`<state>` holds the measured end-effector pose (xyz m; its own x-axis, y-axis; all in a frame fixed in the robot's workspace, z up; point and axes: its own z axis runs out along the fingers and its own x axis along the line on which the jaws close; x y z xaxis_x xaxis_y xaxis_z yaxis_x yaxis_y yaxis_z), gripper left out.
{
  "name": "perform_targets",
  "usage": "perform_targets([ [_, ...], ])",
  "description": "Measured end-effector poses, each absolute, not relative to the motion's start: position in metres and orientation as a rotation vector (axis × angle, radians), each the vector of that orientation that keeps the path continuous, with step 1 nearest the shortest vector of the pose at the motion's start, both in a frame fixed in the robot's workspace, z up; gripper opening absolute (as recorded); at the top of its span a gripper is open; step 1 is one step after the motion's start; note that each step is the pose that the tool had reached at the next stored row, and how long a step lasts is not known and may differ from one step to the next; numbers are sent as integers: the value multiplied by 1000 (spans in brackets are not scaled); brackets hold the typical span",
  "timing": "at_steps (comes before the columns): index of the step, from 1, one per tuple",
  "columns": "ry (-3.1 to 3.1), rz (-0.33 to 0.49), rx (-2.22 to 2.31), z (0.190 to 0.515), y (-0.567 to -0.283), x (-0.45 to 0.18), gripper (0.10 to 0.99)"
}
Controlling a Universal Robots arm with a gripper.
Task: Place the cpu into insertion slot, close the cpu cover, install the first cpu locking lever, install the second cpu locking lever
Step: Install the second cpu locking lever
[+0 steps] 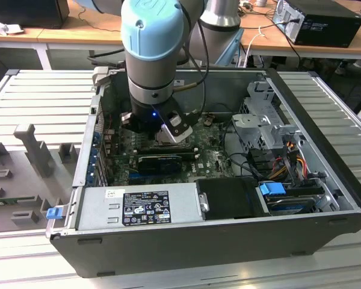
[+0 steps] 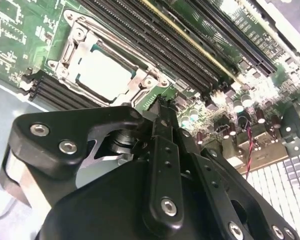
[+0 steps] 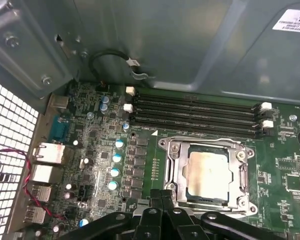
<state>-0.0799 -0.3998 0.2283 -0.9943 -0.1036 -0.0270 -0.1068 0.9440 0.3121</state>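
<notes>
CPU seated in insertion slot, cpu cover down | light, rigid, fragile; grip edges | gripper fingertips pressed together, empty, beside slot

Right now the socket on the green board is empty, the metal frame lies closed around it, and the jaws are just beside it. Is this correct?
Not quite: the socket is not empty. In both wrist views the cpu already sits in the insertion slot, its pale top showing through the window of the cpu cover. The frame is down and the gripper is beside it, as you said.

In the exterior view the arm hides the insertion slot; in both wrist views the hand is cut off.
</notes>
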Motion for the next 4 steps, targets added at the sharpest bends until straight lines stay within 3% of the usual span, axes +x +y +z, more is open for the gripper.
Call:
perform_targets([
  [4, 3087, 497, -167, 230, -400, -80, 106],
])
